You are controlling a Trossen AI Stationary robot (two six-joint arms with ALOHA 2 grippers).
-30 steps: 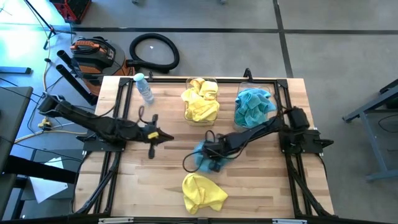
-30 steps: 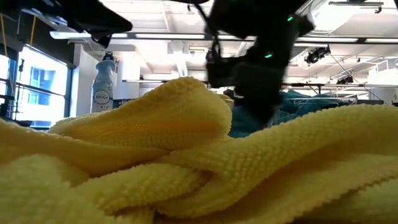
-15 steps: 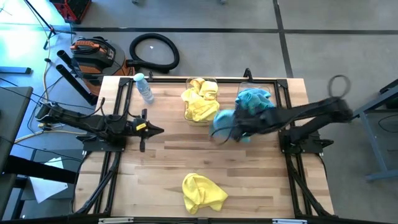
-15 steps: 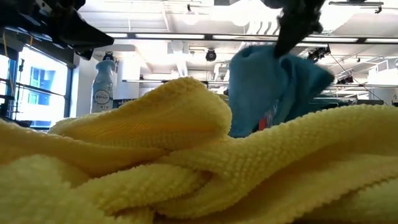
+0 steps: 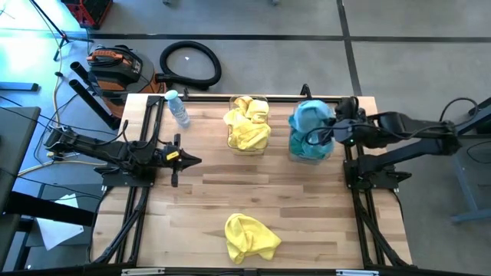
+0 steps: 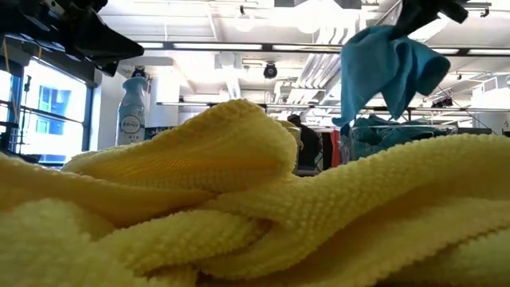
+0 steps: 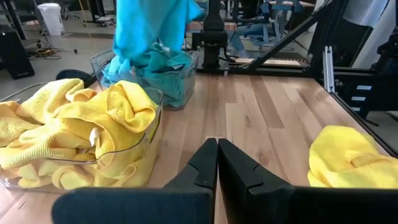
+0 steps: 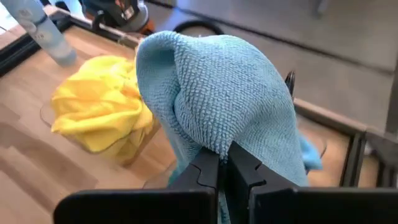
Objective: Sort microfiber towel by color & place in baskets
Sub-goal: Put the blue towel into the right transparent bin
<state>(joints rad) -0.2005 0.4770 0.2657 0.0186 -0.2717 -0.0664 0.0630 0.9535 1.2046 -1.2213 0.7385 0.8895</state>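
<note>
Dangling teal towel (image 5: pixel 310 116) from right gripper (image 5: pixel 331 132) above teal basket (image 5: pixel 311 151).

A teal towel (image 5: pixel 308 116) hangs bunched and draped from the pinched-shut right end effector (image 8: pixel 224 163), directly above the right basket (image 5: pixel 311 150) at about one o'clock on the tabletop, where more teal cloths (image 7: pixel 163 67) lie heaped. Just beside it, at twelve o'clock, the left basket (image 7: pixel 147 144) (clear-walled, like its twin) is piled with crumpled yellow cloths (image 5: pixel 248 123). One loose yellow towel (image 5: pixel 250 237) lies rumpled at six o'clock, well apart from both baskets.
</note>
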